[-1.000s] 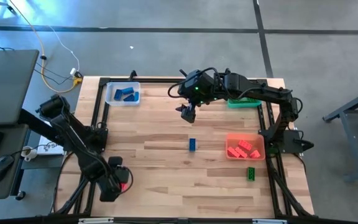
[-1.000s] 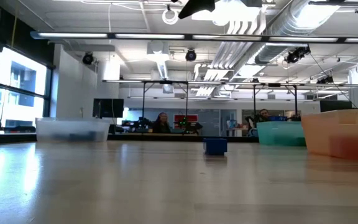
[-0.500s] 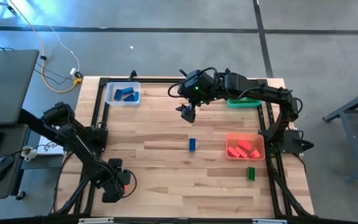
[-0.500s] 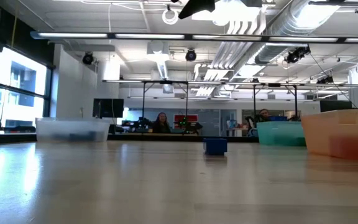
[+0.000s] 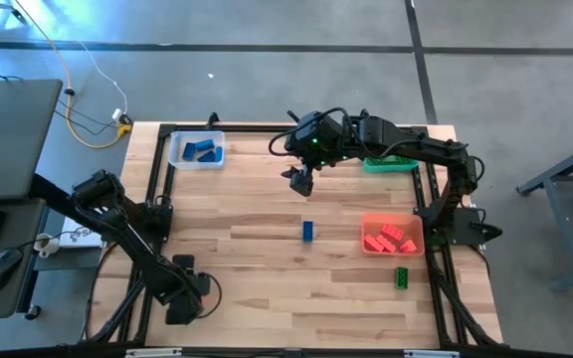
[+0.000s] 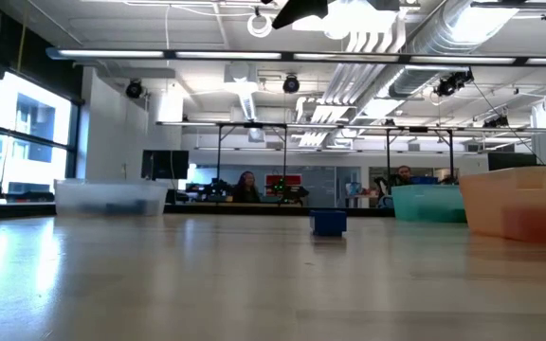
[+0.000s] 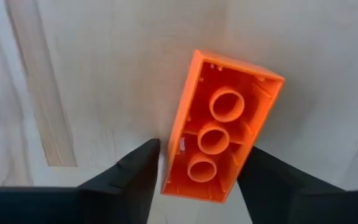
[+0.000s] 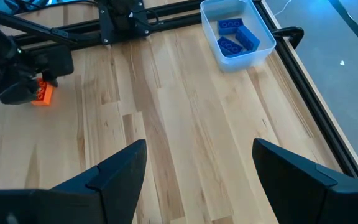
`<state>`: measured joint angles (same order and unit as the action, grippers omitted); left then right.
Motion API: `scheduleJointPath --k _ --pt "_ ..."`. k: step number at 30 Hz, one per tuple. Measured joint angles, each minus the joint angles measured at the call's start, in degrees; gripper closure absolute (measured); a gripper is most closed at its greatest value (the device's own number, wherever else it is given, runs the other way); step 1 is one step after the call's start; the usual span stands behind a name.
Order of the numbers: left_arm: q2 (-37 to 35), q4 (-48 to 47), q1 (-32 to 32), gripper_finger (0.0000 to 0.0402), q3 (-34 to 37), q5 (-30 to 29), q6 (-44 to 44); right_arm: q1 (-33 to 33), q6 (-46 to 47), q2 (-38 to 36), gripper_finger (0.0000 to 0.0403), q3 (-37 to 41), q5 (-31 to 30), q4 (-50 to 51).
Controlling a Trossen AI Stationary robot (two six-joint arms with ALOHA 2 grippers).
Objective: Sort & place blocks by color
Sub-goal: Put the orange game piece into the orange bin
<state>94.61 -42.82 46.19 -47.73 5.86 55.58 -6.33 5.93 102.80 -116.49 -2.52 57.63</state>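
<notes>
An orange block (image 7: 219, 127) lies hollow side up on the table near its front left corner; the right wrist view also shows the block (image 8: 42, 93). My left gripper (image 7: 202, 150) points straight down over it, open, one finger beside each long side at one end. In the high view, the left gripper (image 5: 189, 293) covers the block. My right gripper (image 5: 301, 179) hangs open and high over the table's far middle. A blue block (image 5: 307, 231) lies flat mid-table and a green block (image 5: 402, 276) lies near the right edge. My left gripper comes from above with its fingers across the orange block, beside the long sides (image 7: 178, 155) near one end. One finger (image 7: 257, 171) meets the block's edge, while a thin gap shows at the other (image 7: 143, 167). Whether it touches, I cannot tell. The block lies flat on the table.
A clear bin (image 5: 197, 150) with blue blocks stands at the far left. An orange bin (image 5: 393, 236) with red blocks stands at the right. A green bin (image 5: 391, 162) sits far right, partly under the right arm. Black frame rails edge the table.
My left gripper has come down over the orange block near the table's front left corner. In the high view the gripper now covers the block, which earlier showed beside it. The block has not moved.
</notes>
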Motion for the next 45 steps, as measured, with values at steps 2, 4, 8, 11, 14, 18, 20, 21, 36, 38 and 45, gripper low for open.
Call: scheduleJointPath --k 2,4,8,11,14,18,20,21,36,38,45 --pt "0.0 -0.1 -0.2 0.0234 0.0 0.2 1.1 0.0 0.0 0.0 0.0121 0.0 0.0 0.0" --pt "-0.1 0.0 -0.2 0.0262 0.0 0.7 1.3 0.0 0.0 0.0 0.0121 0.0 0.0 0.0" --pt "-0.1 0.6 -0.5 0.0296 -0.7 2.5 1.4 0.0 0.0 0.0 0.0121 0.0 0.0 0.0" --pt "-0.1 1.1 -1.2 0.0296 -1.9 2.4 1.4 0.0 -0.4 0.0 0.0121 0.0 0.0 0.0" --pt "-1.4 1.2 -2.5 0.0296 -2.8 0.0 0.9 0.0 -1.3 0.0 0.0121 0.0 1.1 0.0" --pt "-4.5 0.9 -5.4 0.0296 -3.2 -4.5 -1.7 0.0 -1.5 0.0 0.0121 0.0 3.2 -0.5" --pt "-6.2 -0.1 -7.5 0.0296 -3.2 -7.1 -3.9 0.0 -1.2 0.0 0.0121 0.0 3.6 -0.7" --pt "-7.1 -0.8 -8.6 0.0296 -3.2 -8.5 -5.2 0.0 -0.7 0.0 0.0121 0.0 3.8 -1.1" --pt "-19.5 4.3 -32.4 0.0296 -3.2 -15.5 -32.8 0.1 -3.9 0.0 0.0121 0.0 15.0 -2.9" --pt "-20.7 6.0 -35.1 0.0296 -3.2 -14.9 -36.2 0.4 -4.4 0.0 0.0121 0.0 15.3 -2.9" --pt "-23.6 12.8 -44.2 0.0296 -3.2 -8.7 -45.0 2.0 -4.9 0.0 0.0121 0.0 15.3 -3.2"
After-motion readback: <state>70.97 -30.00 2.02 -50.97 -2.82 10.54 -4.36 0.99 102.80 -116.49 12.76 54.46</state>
